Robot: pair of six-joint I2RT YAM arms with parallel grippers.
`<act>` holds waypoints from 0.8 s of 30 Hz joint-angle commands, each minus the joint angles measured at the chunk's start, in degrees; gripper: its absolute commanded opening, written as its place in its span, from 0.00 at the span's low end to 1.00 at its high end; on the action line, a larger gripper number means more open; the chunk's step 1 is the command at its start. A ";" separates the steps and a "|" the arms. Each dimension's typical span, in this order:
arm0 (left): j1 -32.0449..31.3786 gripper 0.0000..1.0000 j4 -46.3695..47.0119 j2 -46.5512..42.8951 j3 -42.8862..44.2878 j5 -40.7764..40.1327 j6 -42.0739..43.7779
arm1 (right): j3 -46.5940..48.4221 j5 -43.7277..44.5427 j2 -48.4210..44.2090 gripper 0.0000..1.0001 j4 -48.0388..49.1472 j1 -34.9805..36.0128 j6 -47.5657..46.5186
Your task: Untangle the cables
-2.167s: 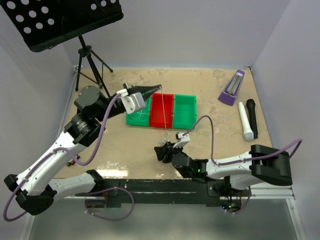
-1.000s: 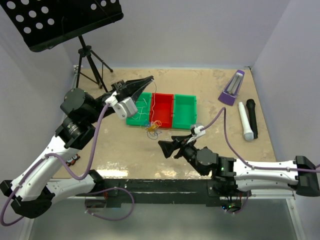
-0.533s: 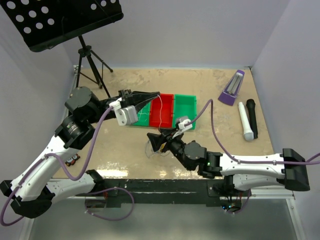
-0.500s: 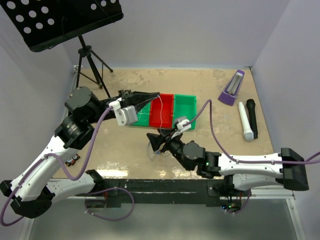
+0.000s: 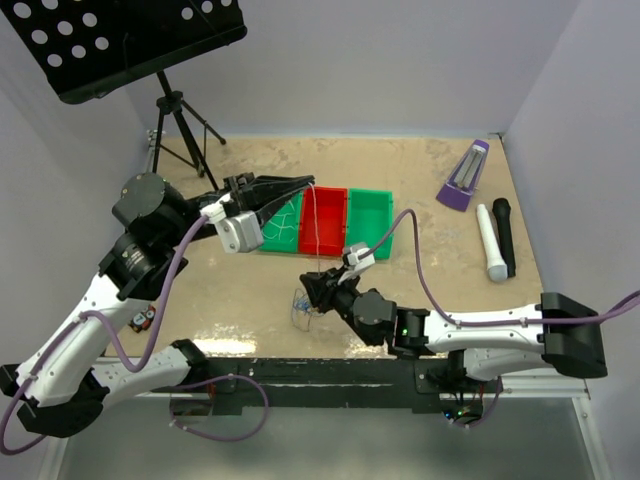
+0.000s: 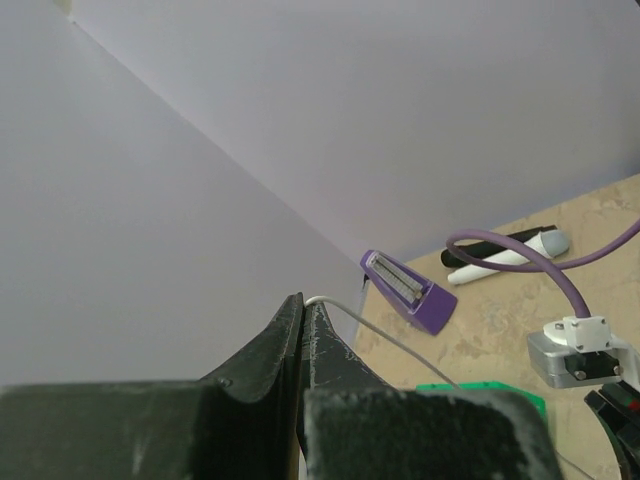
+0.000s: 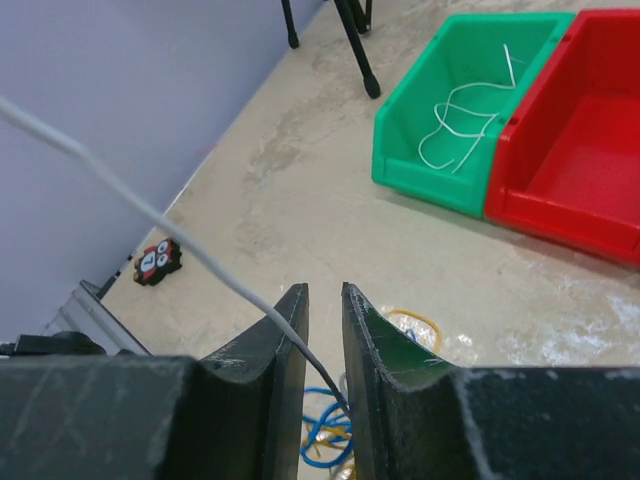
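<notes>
Beige table (image 5: 430,175), white cable (image 7: 150,214) in left hand (image 6: 303,300)

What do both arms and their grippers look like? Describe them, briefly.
The left arm and right arm have white links, black joints and loose purple cables. The left gripper and right gripper have black, tapered, scuffed fingers.

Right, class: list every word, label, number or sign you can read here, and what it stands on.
Nothing is readable.
The small red-and-black object: marks on its white discs, too small to read.
The purple metronome: grey scale strip, too blurred.
</notes>
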 commanded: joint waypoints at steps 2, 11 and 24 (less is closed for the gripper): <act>0.20 0.00 5.73 -0.22 4.07 -3.10 3.14 | -3.47 -0.41 1.73 0.24 2.72 0.21 6.49; 0.29 0.00 13.89 2.33 10.31 -8.63 6.31 | -7.16 -1.55 9.11 0.24 4.83 0.21 11.06; 0.29 0.00 23.22 9.01 23.67 -17.17 13.52 | -9.80 -2.96 18.25 0.42 6.41 0.12 18.10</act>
